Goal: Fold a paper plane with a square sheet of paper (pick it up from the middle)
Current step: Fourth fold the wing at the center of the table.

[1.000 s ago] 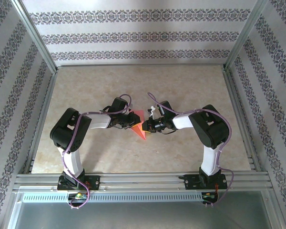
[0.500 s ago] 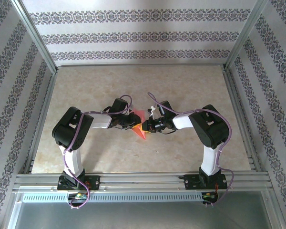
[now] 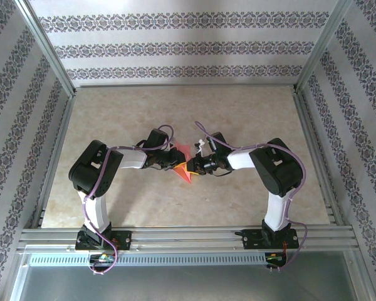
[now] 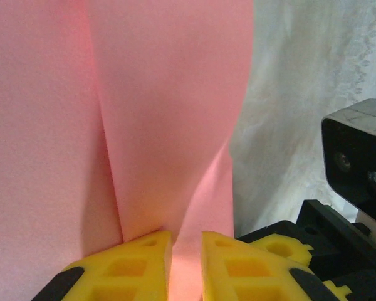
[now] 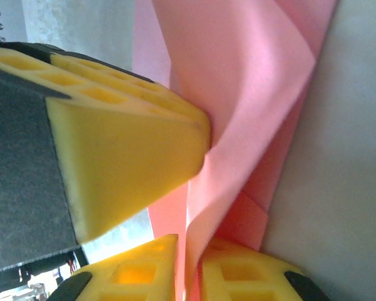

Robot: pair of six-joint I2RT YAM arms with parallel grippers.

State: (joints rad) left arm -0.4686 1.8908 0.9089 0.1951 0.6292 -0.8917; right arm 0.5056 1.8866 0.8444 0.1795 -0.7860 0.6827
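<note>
— Pinching anything with your left gripper [image 4: 186, 239]?
— No, my yellow fingers [image 4: 131, 263] are partly open at the pink paper [image 4: 163, 113], which stands creased straight ahead of them.
— And your right gripper [image 5: 189, 246]?
— Partly open around the same paper. Its folded layers rise past my fingertips, with the table [image 5: 351, 188] just beside them.

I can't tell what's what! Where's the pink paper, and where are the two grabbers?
pink paper [image 4: 169, 113], left wrist view, on its flat middle panel.
left gripper [image 4: 186, 246], left wrist view, between its yellow fingertips.
right gripper [image 5: 188, 254], right wrist view, between its yellow fingertips.
</note>
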